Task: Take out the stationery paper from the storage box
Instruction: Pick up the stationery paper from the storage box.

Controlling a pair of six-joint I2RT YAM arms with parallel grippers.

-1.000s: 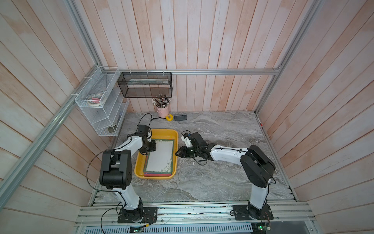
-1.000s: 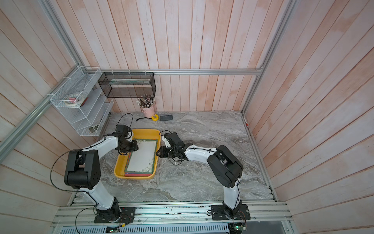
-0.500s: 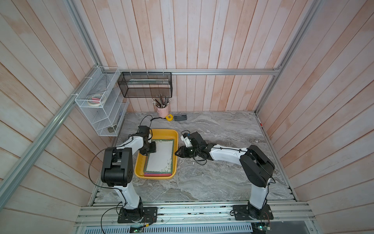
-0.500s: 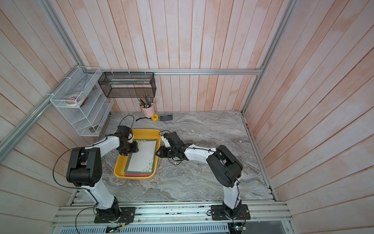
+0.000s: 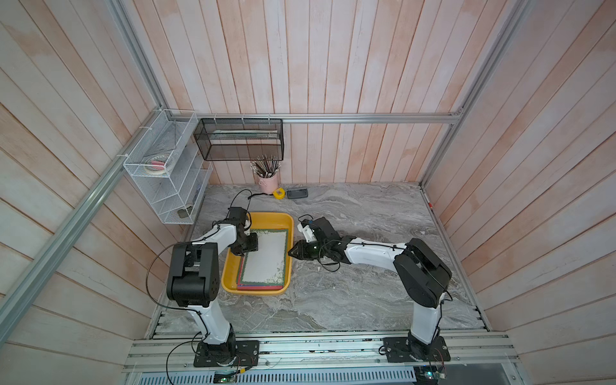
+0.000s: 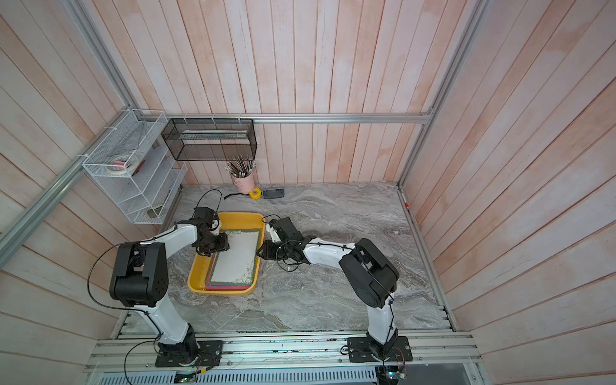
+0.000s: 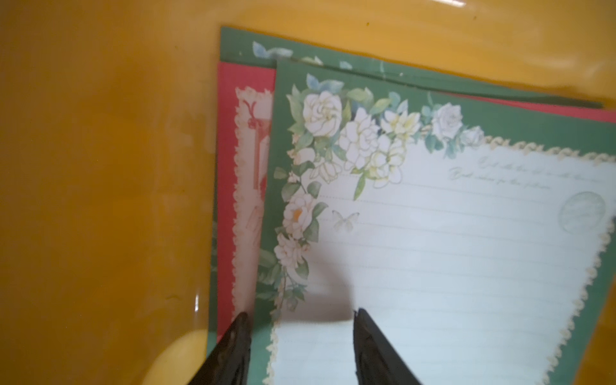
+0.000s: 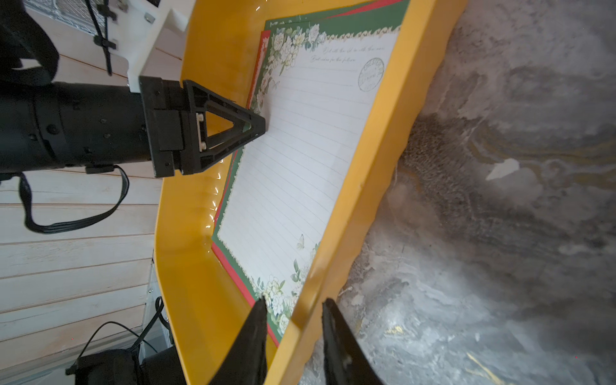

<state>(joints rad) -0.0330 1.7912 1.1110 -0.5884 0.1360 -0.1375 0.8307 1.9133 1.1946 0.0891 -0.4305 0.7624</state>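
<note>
Your left fingers, parted, rest on the left long edge of the stationery paper inside the storage box. Your right fingers straddle its right wall, grip unclear. The left pair is nearer the sheets.

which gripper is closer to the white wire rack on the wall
Left. The left gripper is over the side of the storage box nearest the white wire rack; the right gripper straddles the box's opposite wall, farther off.
</note>
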